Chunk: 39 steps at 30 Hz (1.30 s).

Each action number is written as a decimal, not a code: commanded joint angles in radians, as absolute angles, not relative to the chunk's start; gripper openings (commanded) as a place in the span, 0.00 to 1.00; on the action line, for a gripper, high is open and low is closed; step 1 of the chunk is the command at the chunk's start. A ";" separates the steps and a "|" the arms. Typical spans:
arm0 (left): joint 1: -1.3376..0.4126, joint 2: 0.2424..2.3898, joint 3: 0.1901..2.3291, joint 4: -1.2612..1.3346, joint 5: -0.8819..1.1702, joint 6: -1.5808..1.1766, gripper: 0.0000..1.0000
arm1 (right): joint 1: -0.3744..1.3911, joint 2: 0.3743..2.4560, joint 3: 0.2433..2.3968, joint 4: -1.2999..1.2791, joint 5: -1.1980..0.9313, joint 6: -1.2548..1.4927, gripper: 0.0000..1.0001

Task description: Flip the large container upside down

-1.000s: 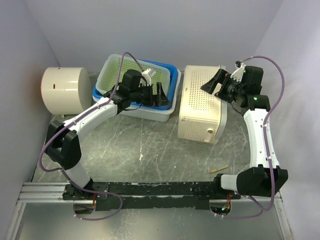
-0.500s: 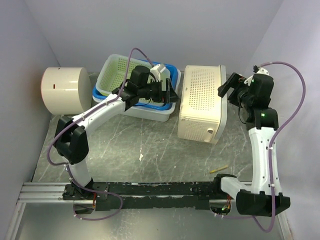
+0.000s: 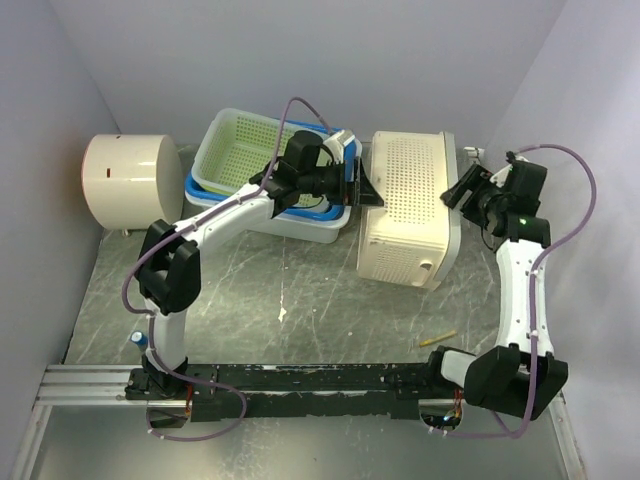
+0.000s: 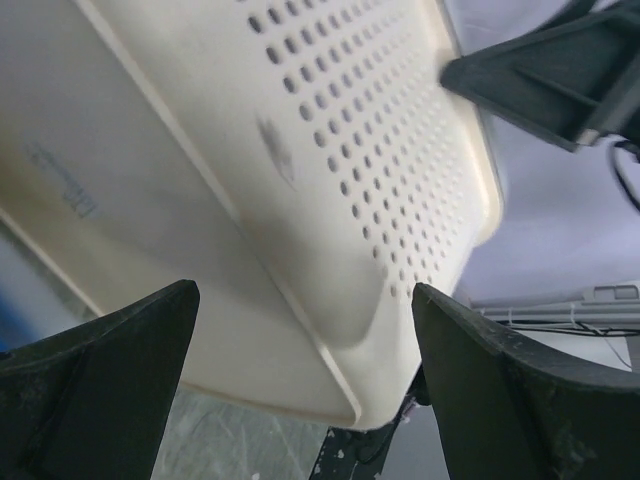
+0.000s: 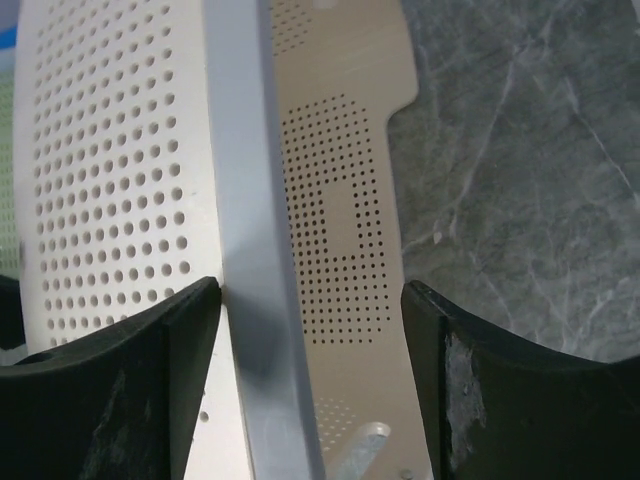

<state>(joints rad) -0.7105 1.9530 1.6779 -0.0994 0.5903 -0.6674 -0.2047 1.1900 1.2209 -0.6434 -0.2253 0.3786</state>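
The large container is a cream perforated bin lying on its side at the centre right of the table. My left gripper is open at the bin's left side. In the left wrist view its jaws stand wide apart around the bin's lower corner. My right gripper is open at the bin's right side. In the right wrist view its jaws stand either side of the bin's rim. The right gripper also shows in the left wrist view beyond the bin.
A green basket sits nested in a blue tub and a white tub at the back left. A cream cylinder lies at the far left. A yellow stick lies near the right arm's base. Walls close in on three sides.
My left gripper has moved right from over the tubs to the bin's left side. My right gripper drew back right, then came in at the bin's rim. The bin has barely moved.
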 commanded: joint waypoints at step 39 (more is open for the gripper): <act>-0.912 2.317 2.158 0.335 0.779 -1.018 1.00 | -0.551 1.363 0.981 -0.590 -0.122 0.702 1.00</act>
